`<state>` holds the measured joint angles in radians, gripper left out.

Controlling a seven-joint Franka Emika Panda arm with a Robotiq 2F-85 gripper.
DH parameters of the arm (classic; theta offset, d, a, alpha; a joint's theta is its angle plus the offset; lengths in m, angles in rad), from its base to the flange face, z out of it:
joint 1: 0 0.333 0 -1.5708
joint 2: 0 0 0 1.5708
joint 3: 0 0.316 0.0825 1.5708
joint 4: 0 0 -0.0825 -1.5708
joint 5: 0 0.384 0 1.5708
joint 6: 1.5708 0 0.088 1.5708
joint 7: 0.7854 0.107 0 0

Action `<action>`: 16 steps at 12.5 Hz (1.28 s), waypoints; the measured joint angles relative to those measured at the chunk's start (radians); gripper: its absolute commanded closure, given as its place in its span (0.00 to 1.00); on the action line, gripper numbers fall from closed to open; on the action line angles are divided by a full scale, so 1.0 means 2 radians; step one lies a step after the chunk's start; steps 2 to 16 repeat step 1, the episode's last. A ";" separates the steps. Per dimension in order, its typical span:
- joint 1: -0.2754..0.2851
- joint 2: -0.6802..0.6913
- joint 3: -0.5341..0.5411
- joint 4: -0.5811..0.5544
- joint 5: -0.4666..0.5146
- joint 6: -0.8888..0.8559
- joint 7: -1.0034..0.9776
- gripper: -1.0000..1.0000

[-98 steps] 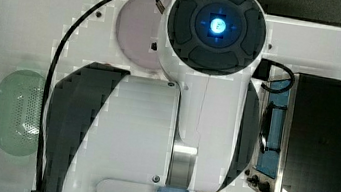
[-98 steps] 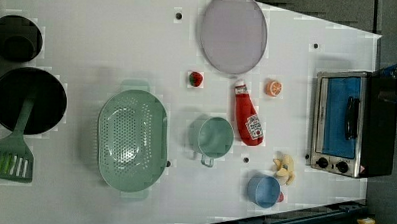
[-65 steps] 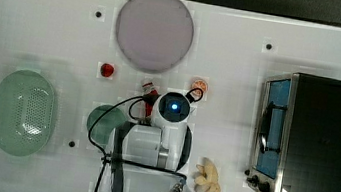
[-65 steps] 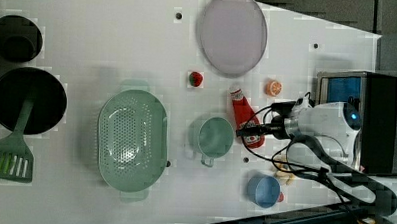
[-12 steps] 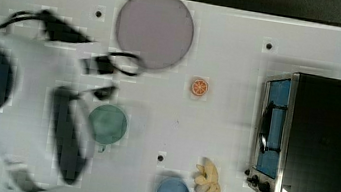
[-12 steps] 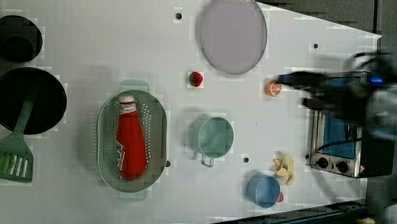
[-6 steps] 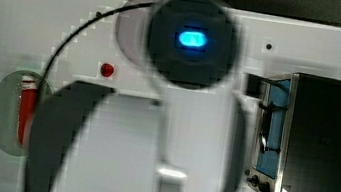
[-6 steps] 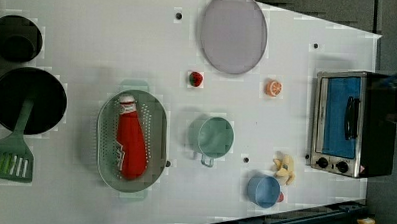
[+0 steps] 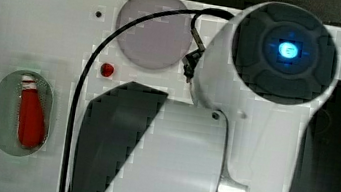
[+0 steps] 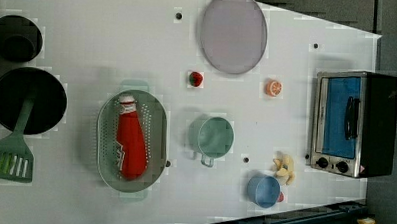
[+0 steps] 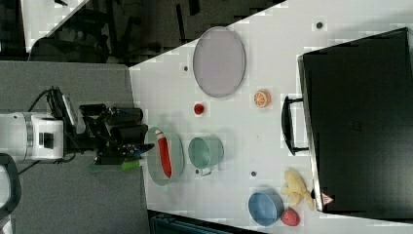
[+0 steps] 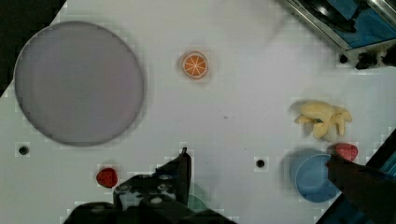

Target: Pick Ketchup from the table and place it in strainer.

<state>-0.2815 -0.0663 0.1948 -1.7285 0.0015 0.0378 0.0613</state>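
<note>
I see the ketchup lying flat inside the strainer on the bench, cap toward the left view's top. My end effector hangs empty, fingers apart.

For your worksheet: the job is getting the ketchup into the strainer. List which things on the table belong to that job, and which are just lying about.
Job: ketchup, lying in the strainer.

Lying about: plate, teal cup, blue bowl, orange slice, strawberry, bananas, toaster oven, spatula.
</note>
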 measured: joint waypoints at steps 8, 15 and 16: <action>0.003 0.001 0.002 0.000 0.000 0.000 0.000 0.00; 0.003 0.001 0.002 0.000 0.000 0.000 0.000 0.00; 0.003 0.001 0.002 0.000 0.000 0.000 0.000 0.00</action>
